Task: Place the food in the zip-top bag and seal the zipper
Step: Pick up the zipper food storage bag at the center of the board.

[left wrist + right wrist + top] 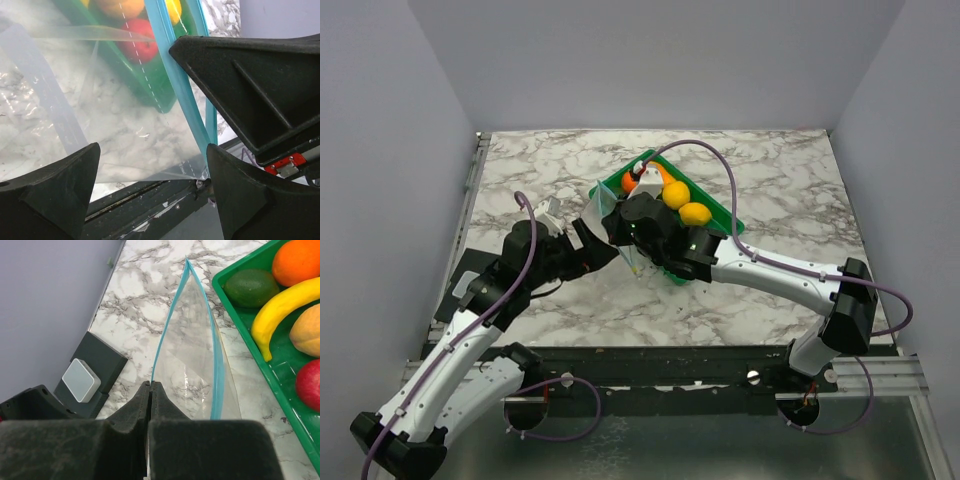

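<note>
Clear zip-top bag (190, 355), zipper (216, 365) agape, in the tight-shut right end effector (150, 386); left end effector (152, 150) wide open, empty.

Thin, clear, glossy plastic film is forming the zip-top bag (190, 350) ahead of the right gripper (150, 385); its zipper (216, 365) is showing as a smooth strip. To the gripper's right, the green tray (282, 370) and the food (280, 307) are gleaming like smooth moulded plastic. The gripper is looking matt black, faintly grainy. The marble-patterned table (150, 295) beneath is looking polished.
</note>
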`<action>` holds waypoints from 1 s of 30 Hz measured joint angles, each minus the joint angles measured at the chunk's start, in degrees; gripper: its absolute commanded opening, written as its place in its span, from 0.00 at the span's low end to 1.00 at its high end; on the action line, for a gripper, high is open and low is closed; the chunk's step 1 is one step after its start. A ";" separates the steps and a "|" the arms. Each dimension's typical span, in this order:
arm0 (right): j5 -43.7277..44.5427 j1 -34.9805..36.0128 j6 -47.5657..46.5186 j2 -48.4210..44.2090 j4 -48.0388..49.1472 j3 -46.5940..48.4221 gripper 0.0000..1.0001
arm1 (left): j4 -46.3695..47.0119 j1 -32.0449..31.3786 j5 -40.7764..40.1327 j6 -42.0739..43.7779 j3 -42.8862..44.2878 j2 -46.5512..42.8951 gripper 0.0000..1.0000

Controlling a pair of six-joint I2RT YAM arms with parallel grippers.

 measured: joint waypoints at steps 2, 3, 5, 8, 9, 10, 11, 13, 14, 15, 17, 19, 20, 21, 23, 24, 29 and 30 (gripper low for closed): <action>0.00 0.00 0.04 0.00 0.28 0.00 0.01 | 0.61 0.00 -0.04 -0.35 -0.02 0.33 0.90; 0.00 0.02 0.07 0.00 0.50 0.00 0.01 | 1.14 0.00 -0.09 -0.63 -0.02 0.61 0.91; 0.00 0.07 0.11 0.00 0.98 0.00 0.01 | 1.79 0.00 -0.13 -0.94 -0.02 0.98 0.92; 0.00 0.17 0.20 0.00 1.42 0.00 0.01 | 2.69 0.00 -0.15 -1.38 -0.02 1.25 0.92; 0.02 0.17 0.20 0.00 1.55 -0.02 0.01 | 2.78 0.00 -0.15 -1.53 -0.02 1.22 0.92; 0.00 0.17 0.22 0.00 1.77 -0.02 0.01 | 2.82 0.00 -0.15 -1.64 -0.02 1.22 0.92; 0.00 0.17 0.22 0.00 1.95 -0.02 0.01 | 2.93 0.00 -0.17 -1.79 -0.02 1.22 0.92; 0.00 0.17 0.22 0.00 2.25 -0.02 0.01 | 3.15 0.00 -0.24 -2.01 -0.13 1.25 0.93; 0.00 0.17 0.22 0.00 2.38 -0.02 0.01 | 3.26 0.00 -0.37 -2.08 -0.22 1.31 0.93; 0.00 0.17 0.22 0.00 2.51 -0.02 0.01 | 3.45 0.00 -0.42 -2.19 -0.35 1.38 0.93; 0.00 0.17 0.22 0.02 2.60 -0.02 0.01 | 3.80 0.00 -0.57 -2.25 -0.57 1.84 0.93; 0.00 0.17 0.22 0.09 2.62 -0.02 0.01 | 3.98 0.00 -0.74 -2.25 -0.74 2.29 0.93; 0.00 0.17 0.22 0.11 2.60 -0.02 0.01 | 3.96 0.00 -0.92 -2.25 -0.76 2.56 0.93; 0.00 0.17 0.22 0.15 2.62 -0.02 0.01 | 3.98 0.00 -1.07 -2.25 -0.76 2.75 0.92; 0.00 0.17 0.22 0.15 2.71 -0.17 0.01 | 3.98 0.00 -1.44 -2.21 -0.76 3.08 0.89; 0.00 0.17 0.22 0.15 2.86 -0.35 0.01 | 3.98 0.00 -1.53 -2.19 -0.76 3.26 0.87; -0.02 0.20 0.22 0.15 3.32 -1.49 0.01 | 4.17 0.00 -2.32 -1.90 -0.90 4.17 0.68; -0.04 0.22 0.22 0.17 3.37 -1.77 0.01 | 4.37 0.00 -2.40 -1.90 -0.98 4.31 0.64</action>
